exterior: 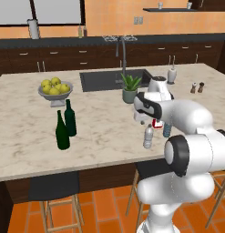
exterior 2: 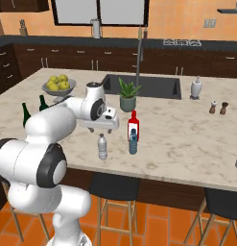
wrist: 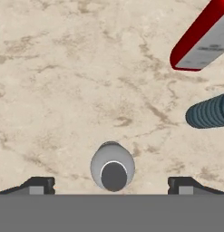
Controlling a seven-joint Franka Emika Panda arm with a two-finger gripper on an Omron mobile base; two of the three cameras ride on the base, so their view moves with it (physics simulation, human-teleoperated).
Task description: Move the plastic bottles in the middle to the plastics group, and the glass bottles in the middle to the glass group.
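Over the near edge of the marble counter (exterior 2: 187, 139) the gripper (exterior 2: 100, 129) hangs above the clear bottle (exterior 2: 102, 147), fingers pointing down. The hand view looks straight down on that bottle (wrist: 112, 166): its cap sits at six o'clock in the picture, centred between the two fingertips (wrist: 38, 185), which stand spread wide with bare counter on either side and touch nothing. At two o'clock from the clear bottle in that view lie the blue-grey bottle (wrist: 208, 112) and, beyond it, the red bottle (wrist: 202, 40), both cut off by the frame edge.

The right base view shows all three bottles in full: the blue-grey bottle (exterior 2: 133, 141) stands just in front of the red bottle (exterior 2: 133, 126), and the clear one sits near them at nine o'clock. From the left base view the robot's white arm (exterior: 186, 118) covers most of the red bottle (exterior: 155, 122) and blue-grey bottle (exterior: 167, 129), so only slivers show, while the clear bottle (exterior: 148, 137) stands free.

The left base view gives the two green wine bottles (exterior: 66, 124) whole, well apart at nine o'clock from the clear bottle; in the right base view only their necks (exterior 2: 27, 113) peep out behind the arm. A bowl of lemons (exterior: 55, 88) and a potted plant (exterior: 130, 88) stand farther back.
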